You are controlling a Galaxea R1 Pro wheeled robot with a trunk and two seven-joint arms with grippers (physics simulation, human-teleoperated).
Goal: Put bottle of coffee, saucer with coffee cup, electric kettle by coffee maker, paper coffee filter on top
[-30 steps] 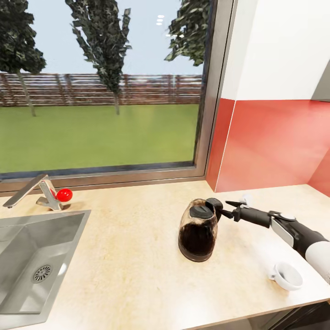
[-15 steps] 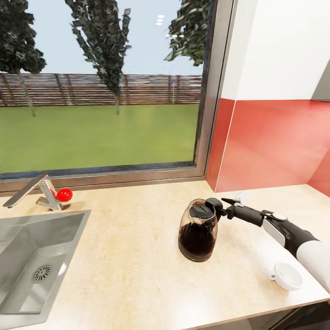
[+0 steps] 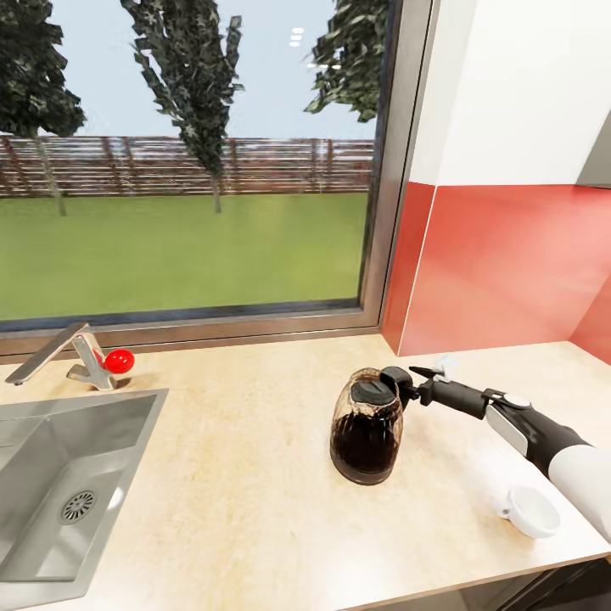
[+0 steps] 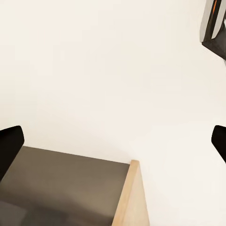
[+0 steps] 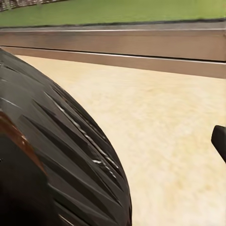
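The electric kettle (image 3: pixel 367 429), dark glass with a black lid and base, stands upright on the beige countertop (image 3: pixel 238 475). My right gripper (image 3: pixel 413 383) is open at the kettle's black handle (image 3: pixel 395 378), its fingers on either side of it. The right wrist view has the ribbed dark handle (image 5: pixel 56 150) very close, with one fingertip (image 5: pixel 219 140) at the edge. A white coffee cup (image 3: pixel 531 510) sits near the counter's front edge, under my right forearm. My left gripper (image 4: pixel 113 143) is open and holds nothing, facing a white surface.
A steel sink (image 3: pixel 59 492) with a faucet (image 3: pixel 68 356) and a red ball (image 3: pixel 118 361) takes the counter's left. A window (image 3: pixel 195 161) runs behind, and a red backsplash (image 3: pixel 509 271) to the right. A small white object (image 3: pixel 445 365) lies behind my right gripper.
My right gripper has moved left and slightly up to the kettle's handle, then held almost still. The kettle and the cup have not moved.
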